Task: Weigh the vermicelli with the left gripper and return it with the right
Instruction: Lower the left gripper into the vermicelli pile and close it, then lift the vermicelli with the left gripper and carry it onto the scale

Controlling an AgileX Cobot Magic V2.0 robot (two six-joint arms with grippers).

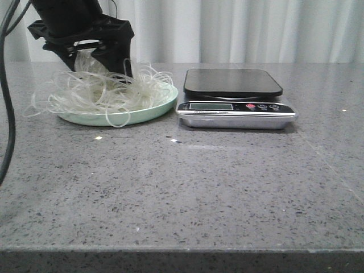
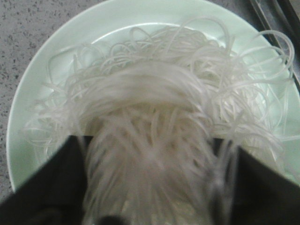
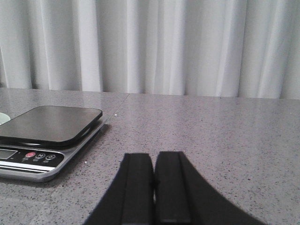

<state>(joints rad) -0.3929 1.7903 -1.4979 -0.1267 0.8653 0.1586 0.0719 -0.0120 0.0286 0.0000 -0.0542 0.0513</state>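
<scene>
The vermicelli [image 1: 105,91] lies in a loose heap on the pale green plate [image 1: 153,111], strands looping over its rim. The left gripper [image 1: 105,60] reaches down into the tangle, its fingers [image 2: 51,187] seemingly closed around a blurred bunch. Beside the plate stands the scale [image 1: 236,99], its platform bare. The right gripper [image 3: 153,187] rests low over the table [image 1: 182,187], jaws pressed together.

A grey speckled stone tabletop [image 1: 187,187] fills the foreground, its front edge running along the bottom. Behind its far edge hangs a pleated white curtain [image 1: 239,28]. Small bright glints dot the surface.
</scene>
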